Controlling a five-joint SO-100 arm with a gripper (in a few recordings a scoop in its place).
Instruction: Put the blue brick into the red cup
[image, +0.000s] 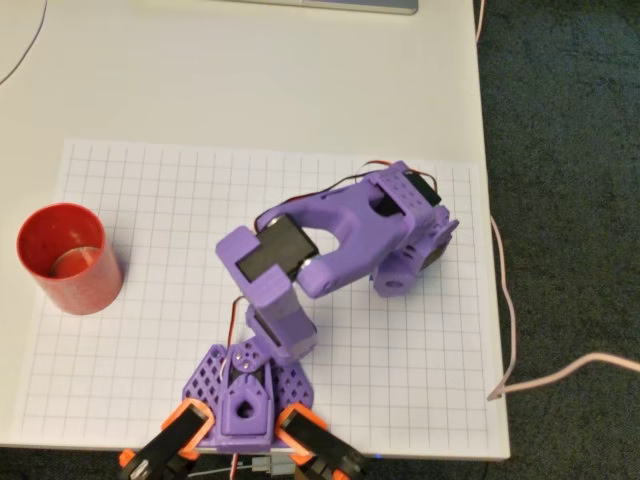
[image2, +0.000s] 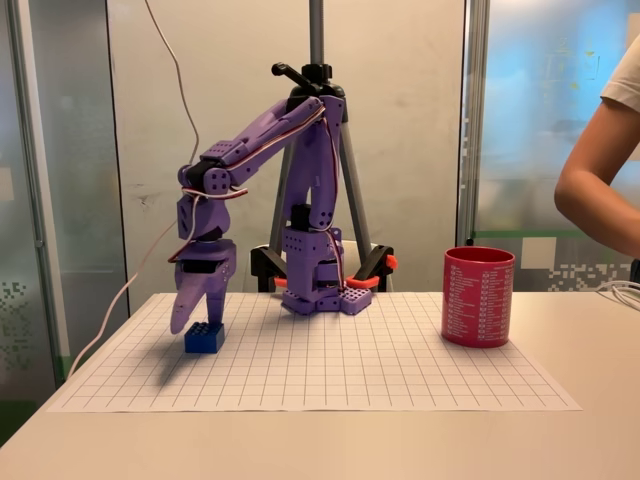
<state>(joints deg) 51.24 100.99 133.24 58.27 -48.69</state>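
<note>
**Inspector A:** Where is the gripper recorded?

**Inspector B:** In the fixed view it is seen pointing down over the gridded sheet, at the sheet's left part. The purple fingers are lowered to the blue brick, and their tips are seen at the brick's top left edge, touching it or just above it. Whether the brick is clamped cannot be told. The fingers are spread open, though whether fully cannot be judged.

**Inspector A:** And the brick itself?

**Inspector B:** It is seated flat on the sheet, directly below and slightly right of the fingertips. In the overhead view it is covered by the purple arm.

**Inspector A:** The red cup?

**Inspector B:** The red cup is noted upright, mouth up, well apart from the fingers, at the far right of the sheet in the fixed view. In the overhead view the cup is at the sheet's left edge.

**Inspector A:** What is found between fingers and cup?

**Inspector B:** The arm's base is placed at the back edge of the sheet, held by orange-handled clamps. The sheet in front of it, between brick and cup, is bare grid.

**Inspector A:** Other items?

**Inspector B:** A tripod is seen behind the base. A person's arm is recorded above and right of the cup, not touching it. A pale cable is trailed off the table at the right in the overhead view.
</note>
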